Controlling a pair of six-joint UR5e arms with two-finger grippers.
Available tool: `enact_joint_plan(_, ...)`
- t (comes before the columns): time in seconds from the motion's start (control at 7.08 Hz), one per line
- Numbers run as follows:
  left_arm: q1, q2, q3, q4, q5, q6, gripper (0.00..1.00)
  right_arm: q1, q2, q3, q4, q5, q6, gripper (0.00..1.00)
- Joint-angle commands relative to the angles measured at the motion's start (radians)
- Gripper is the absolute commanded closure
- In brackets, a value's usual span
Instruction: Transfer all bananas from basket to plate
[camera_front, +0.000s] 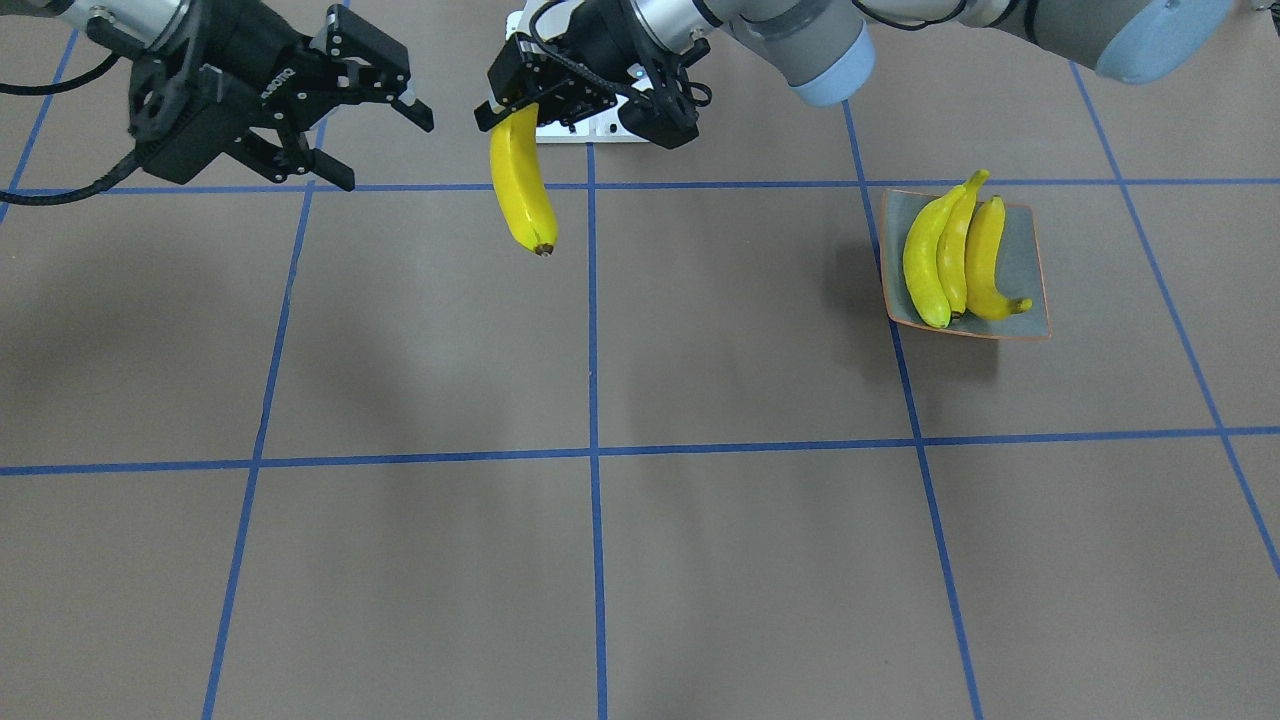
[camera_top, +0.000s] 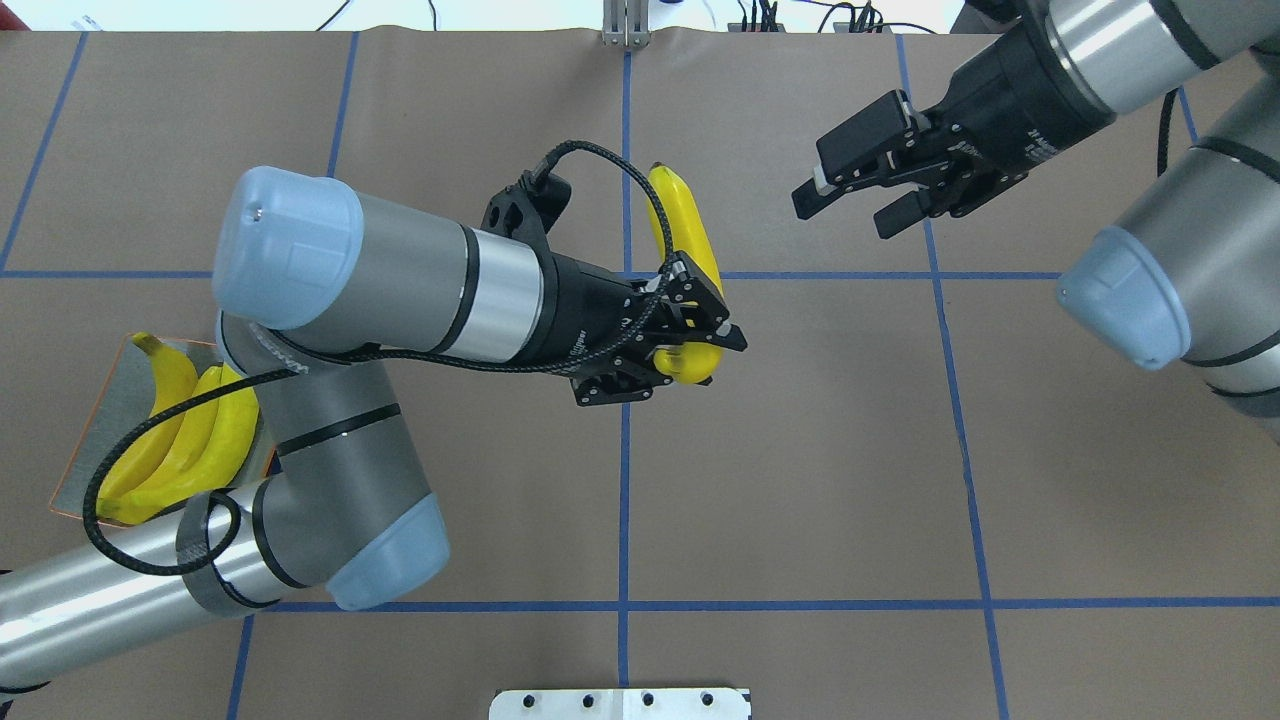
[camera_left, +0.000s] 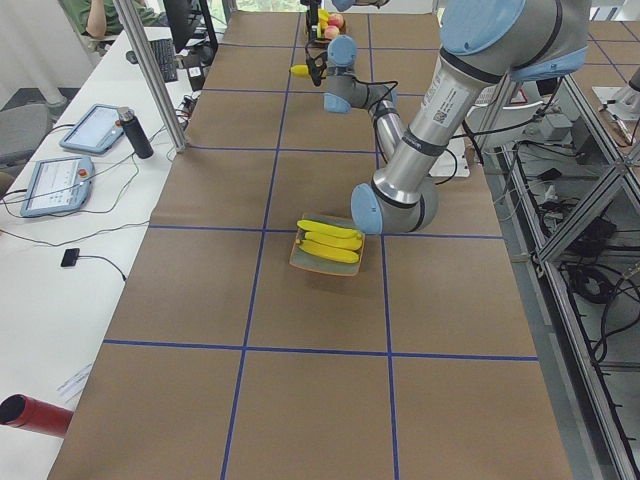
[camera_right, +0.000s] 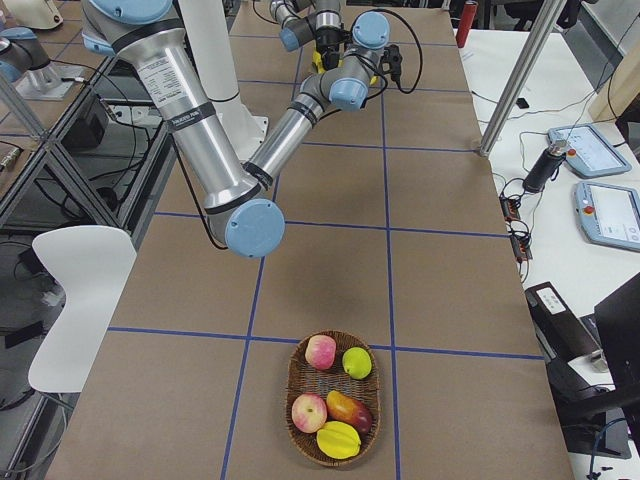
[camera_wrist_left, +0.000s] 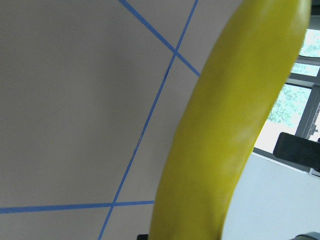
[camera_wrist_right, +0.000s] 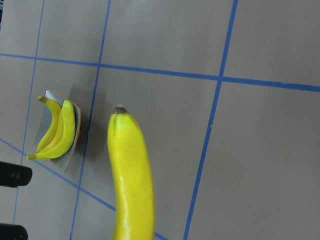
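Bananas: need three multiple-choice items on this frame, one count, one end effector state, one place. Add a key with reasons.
1. How many bananas lie on the plate?
A. two
B. three
C. four

2. The right end effector is:
A. open and empty
B. shut on a banana
C. shut on the plate's rim

3. Where is the lone banana?
A. in the right end effector
B. flat on the plate
C. held by the left end effector above the table

Key:
1 B, the front-facing view shows three side by side on the plate.
2 A, the overhead view shows its fingers spread with nothing between them.
3 C, one end of it sits between that end effector's fingers and the rest juts out free.
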Motion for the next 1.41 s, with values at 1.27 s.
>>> enact_joint_plan(1.27,-0.339,0.721,-0.164,0.051,-0.341,0.591,1.00,0.137,-0.121,-0.089,0.000,-0.076,-0.017,0.00)
